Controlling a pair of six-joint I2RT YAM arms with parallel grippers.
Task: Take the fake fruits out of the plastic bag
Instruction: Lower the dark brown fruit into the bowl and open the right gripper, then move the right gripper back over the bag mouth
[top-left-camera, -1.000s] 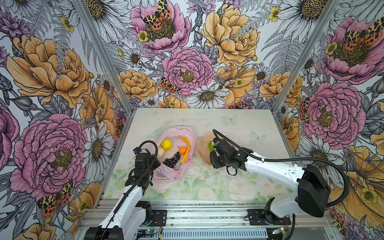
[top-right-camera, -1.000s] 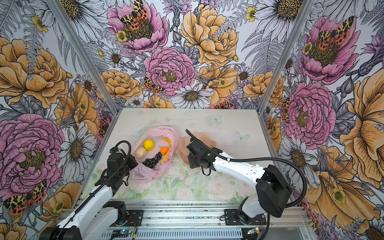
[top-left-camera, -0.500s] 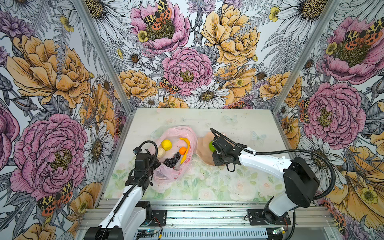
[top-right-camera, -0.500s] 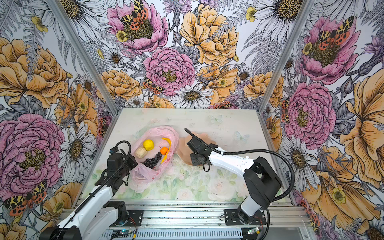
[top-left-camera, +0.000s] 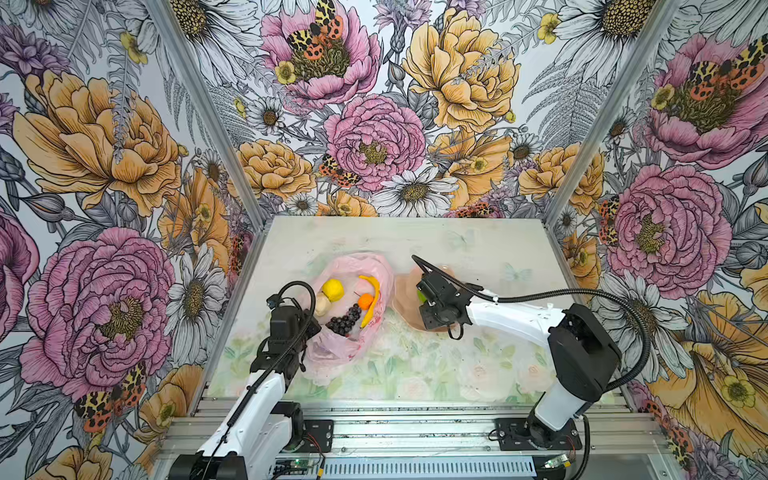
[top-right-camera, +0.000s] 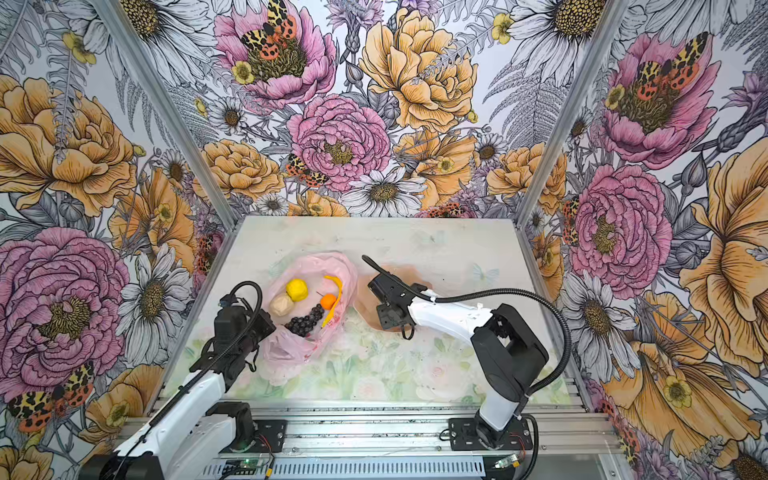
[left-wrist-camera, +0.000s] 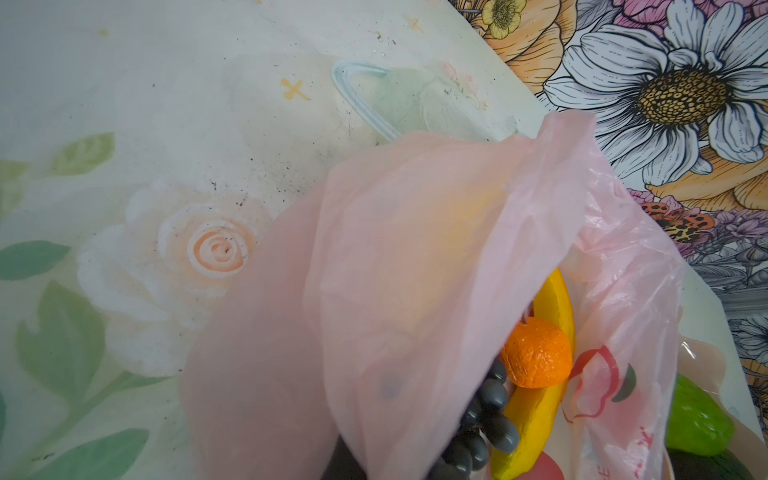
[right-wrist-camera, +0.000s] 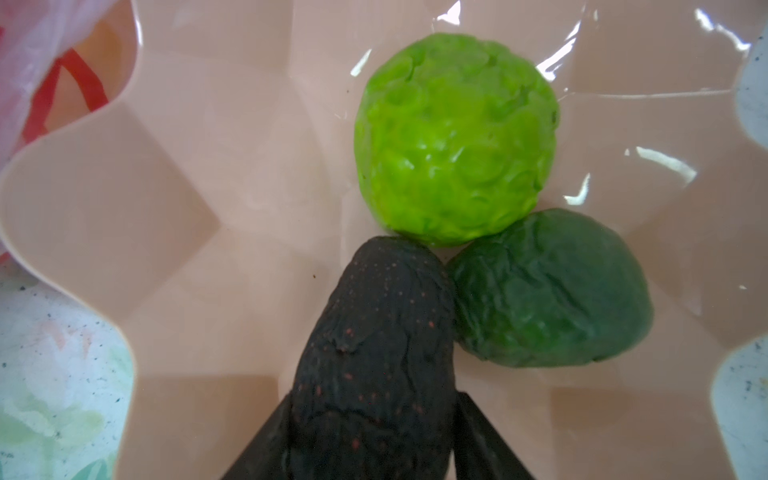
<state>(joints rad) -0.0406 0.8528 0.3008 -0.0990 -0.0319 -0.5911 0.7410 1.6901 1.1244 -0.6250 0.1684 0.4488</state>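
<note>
The pink plastic bag (top-left-camera: 332, 353) lies open on the table's left half. Inside it sit a yellow lemon (top-left-camera: 333, 289), a beige lump (top-left-camera: 322, 306), purple grapes (top-left-camera: 344, 321), an orange (top-left-camera: 365, 301) and a banana (top-left-camera: 375, 289). My left gripper (top-left-camera: 311, 328) is shut on the bag's near left rim; bag film (left-wrist-camera: 415, 249) covers its jaws in the left wrist view. My right gripper (right-wrist-camera: 374, 397) is opening around a near-black speckled avocado (right-wrist-camera: 374, 353), low inside the peach dish (right-wrist-camera: 166, 208). The avocado touches a bumpy lime (right-wrist-camera: 453, 137) and a dark green wrinkled fruit (right-wrist-camera: 548, 291).
The peach scalloped dish (top-left-camera: 405, 291) stands just right of the bag, its left edge against the bag's side. Flowered walls close the table on three sides, and a metal rail runs along the front.
My right arm has swung in over the dish and brought the avocado down beside the two green fruits. The left gripper and the bag have stayed put.
</note>
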